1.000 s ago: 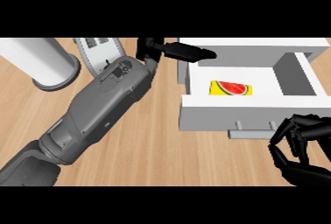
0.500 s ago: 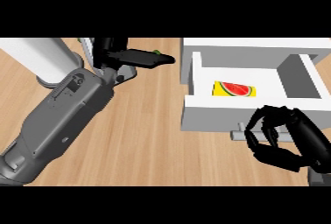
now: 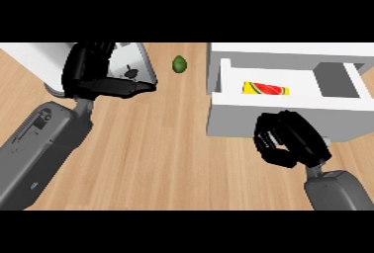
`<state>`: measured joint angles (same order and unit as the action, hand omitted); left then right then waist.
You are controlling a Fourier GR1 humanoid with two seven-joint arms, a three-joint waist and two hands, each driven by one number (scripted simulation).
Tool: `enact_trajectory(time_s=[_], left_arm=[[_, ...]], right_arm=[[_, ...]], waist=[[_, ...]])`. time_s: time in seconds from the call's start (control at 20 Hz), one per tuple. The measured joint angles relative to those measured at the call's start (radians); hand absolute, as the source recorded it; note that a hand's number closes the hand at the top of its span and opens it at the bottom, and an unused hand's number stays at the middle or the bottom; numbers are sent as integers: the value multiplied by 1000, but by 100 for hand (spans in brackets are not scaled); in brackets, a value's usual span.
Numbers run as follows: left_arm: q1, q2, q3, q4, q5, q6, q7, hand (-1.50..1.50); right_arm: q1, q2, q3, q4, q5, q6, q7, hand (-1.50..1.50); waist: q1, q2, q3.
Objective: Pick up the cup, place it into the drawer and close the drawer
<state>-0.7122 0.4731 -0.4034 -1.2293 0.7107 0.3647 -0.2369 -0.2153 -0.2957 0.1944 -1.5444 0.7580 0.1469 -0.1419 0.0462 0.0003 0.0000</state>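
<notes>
Bench (image 3: 161,158): one wooden top, its planks running across the whole view beneath both my arms.

Drawer (image 3: 288,106): one white drawer, pulled open at the upper right, its front wall facing me and its inside bare white but for a single item.

Card in drawer (image 3: 266,89): one small yellow card with a red watermelon slice on it, lying flat on the drawer floor, toward its front.

Cup (image 3: 33,62): one pale cylinder at the far upper left, largely behind my left hand; only its side and a bit of its base rim show. I cannot tell whether my fingers touch it.

My left hand (image 3: 95,74): one black hand at the upper left, held over the cup and the grey appliance, the fingers bent downward and the thumb stretched out to the right. It closes on nothing that I can see.

Grey appliance (image 3: 139,66): one light grey box with dark slots, just right of my left hand and partly covered by it.

Green object (image 3: 179,63): one small dark green oval lying on the bench between the appliance and the drawer, touching neither.

My right hand (image 3: 292,141): one black hand at the drawer's front wall, fingers curled inward, gripping nothing.

Forearms: two grey ones, each rising from the lower edge.
</notes>
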Motion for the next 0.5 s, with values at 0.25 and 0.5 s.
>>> enact_trajectory(time_s=[0.25,0.5], left_arm=[[110,62,44,-93,10,-42,4,-150],[173,94,95,-106,16,-107,-9,-150]], right_arm=[[-122,43,28,267,120,-114,-57,150],[-307,89,-25,578,154,-212,-131,150]], waist=[[-3,2,0],[-6,5,-1]])
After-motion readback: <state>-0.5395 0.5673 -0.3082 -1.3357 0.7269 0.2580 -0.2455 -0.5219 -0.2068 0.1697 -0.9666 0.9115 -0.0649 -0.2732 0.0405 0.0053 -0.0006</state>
